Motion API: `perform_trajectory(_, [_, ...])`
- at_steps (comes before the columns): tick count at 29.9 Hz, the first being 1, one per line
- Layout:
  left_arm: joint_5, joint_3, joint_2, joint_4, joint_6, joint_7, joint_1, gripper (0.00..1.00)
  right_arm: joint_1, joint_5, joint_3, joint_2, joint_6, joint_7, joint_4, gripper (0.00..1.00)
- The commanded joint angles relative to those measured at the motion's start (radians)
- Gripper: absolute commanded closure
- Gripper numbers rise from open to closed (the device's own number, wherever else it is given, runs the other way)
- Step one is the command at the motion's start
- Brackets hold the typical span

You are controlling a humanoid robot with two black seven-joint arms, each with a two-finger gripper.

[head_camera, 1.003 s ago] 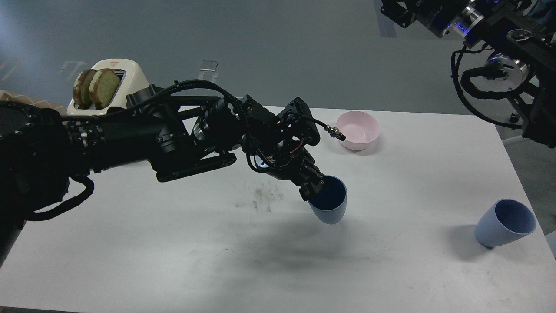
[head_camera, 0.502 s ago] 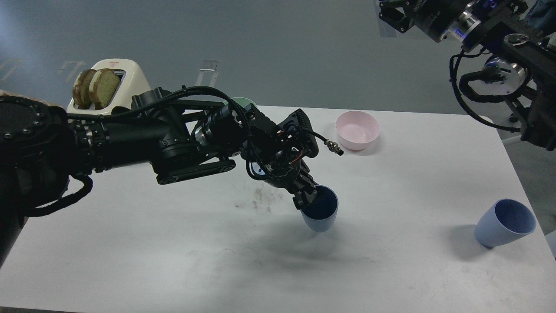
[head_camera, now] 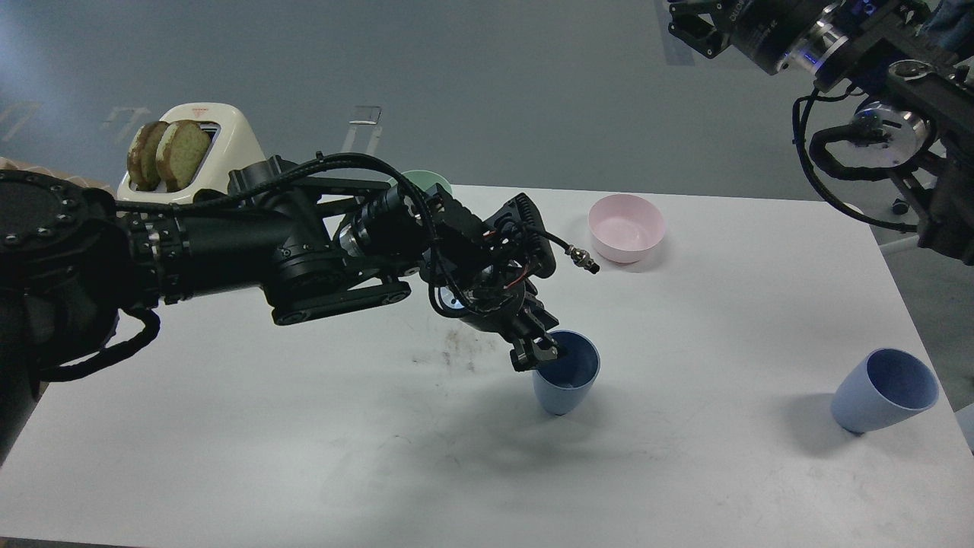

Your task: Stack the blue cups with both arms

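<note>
One blue cup (head_camera: 567, 378) stands about upright at the middle of the white table (head_camera: 304, 441), its base at the tabletop. My left gripper (head_camera: 537, 351) is shut on its near-left rim, with one finger inside the cup and one outside. The second blue cup (head_camera: 883, 399) sits tilted near the table's right edge, its mouth facing up and to the right, with nothing touching it. My right arm (head_camera: 867, 114) hangs high at the upper right, far from both cups. Its far end (head_camera: 696, 30) is dark and cut off by the top edge, so its fingers cannot be told apart.
A pink bowl (head_camera: 627, 227) stands at the back of the table. A mint-green bowl (head_camera: 426, 181) is mostly hidden behind my left arm. A cream toaster (head_camera: 202, 148) with bread slices is at the back left. A dark smudge (head_camera: 456, 346) marks the tabletop.
My left gripper moved down and a little left with the blue cup. The cup went from tilted in the air to about upright at the tabletop. The right arm barely moved.
</note>
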Motion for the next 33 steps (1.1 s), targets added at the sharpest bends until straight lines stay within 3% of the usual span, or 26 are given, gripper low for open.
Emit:
perform_trajectory(1, [-0.01, -0.015, 0.023, -0.009, 0.0, -0.003, -0.016, 0.34, -0.003, 0.0, 0.0, -0.003, 0.0, 0.0, 0.001, 0.0])
perform_trajectory(2, [-0.01, -0.015, 0.024, -0.009, 0.0, -0.003, -0.016, 0.34, -0.003, 0.0, 0.0, -0.003, 0.0, 0.0, 0.001, 0.0])
perform_trajectory(8, [-0.196, -0.049, 0.112, -0.066, 0.0, -0.001, -0.109, 0.12, -0.012, 0.0, -0.015, -0.041, 0.0, 0.0, 0.004, 0.0])
perform_trajectory(12, [-0.403, -0.159, 0.23, -0.086, 0.0, 0.002, -0.142, 0.04, -0.012, -0.002, -0.038, -0.1, 0.0, 0.0, 0.041, 0.0])
perform_trajectory(16, [-0.564, -0.268, 0.304, -0.074, 0.0, 0.009, -0.136, 0.02, -0.006, -0.008, -0.075, -0.163, 0.0, 0.0, 0.088, 0.0])
perform_trajectory(23, [-0.818, -0.417, 0.392, 0.029, 0.007, 0.011, -0.038, 0.02, 0.05, -0.124, -0.236, -0.379, 0.0, 0.0, 0.234, 0.0])
perform_trajectory(26, [-0.923, -0.434, 0.408, 0.064, 0.094, 0.011, 0.004, 0.02, 0.087, -0.239, -0.311, -0.492, 0.0, 0.0, 0.32, 0.0])
perform_trajectory(33, [-1.234, -0.436, 0.455, 0.073, 0.17, 0.009, 0.096, 0.02, 0.107, -0.446, -0.357, -0.73, 0.0, 0.0, 0.486, 0.0])
